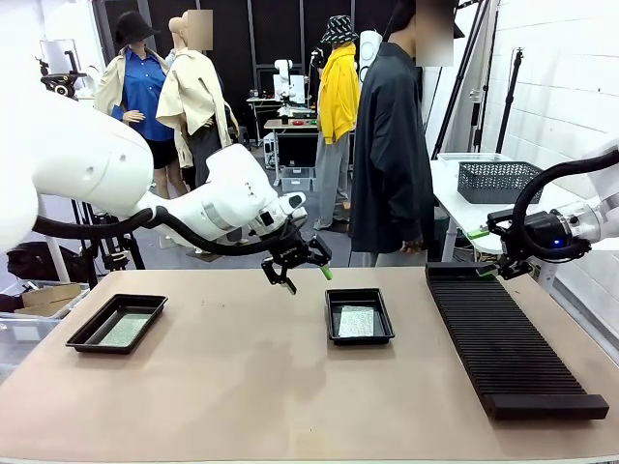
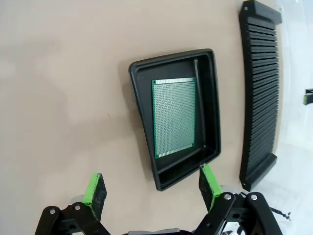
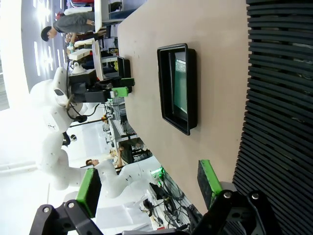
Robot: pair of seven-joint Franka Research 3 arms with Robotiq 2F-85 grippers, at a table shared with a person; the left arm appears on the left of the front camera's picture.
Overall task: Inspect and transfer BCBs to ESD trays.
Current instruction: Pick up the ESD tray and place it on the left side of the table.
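One green BCB (image 2: 174,117) lies flat on the floor of the middle ESD tray (image 2: 211,105), leaving a bare strip of black floor along one long side. In the left wrist view this tray sits just ahead of the left gripper (image 2: 151,191), between the lines of its two fingers and nearer the right-hand pad (image 2: 208,180). The pads stand wide apart with only bare table between them, holding nothing and touching neither tray nor board. From the front, the left gripper (image 1: 298,263) hangs above the table, just beside the tray's (image 1: 334,327) far left corner.

The second BCB (image 1: 127,329) rests in the other ESD tray (image 1: 89,335), well apart near the table's left edge.

The right gripper (image 3: 149,188) is likewise spread wide and empty, its right-hand pad (image 3: 206,177) over the edge of the long black ribbed rack (image 3: 279,98). The middle tray (image 3: 190,93) lies well ahead of its fingers, on the tan table (image 1: 251,387). A person in a dark coat (image 1: 392,155) stands at the far side.
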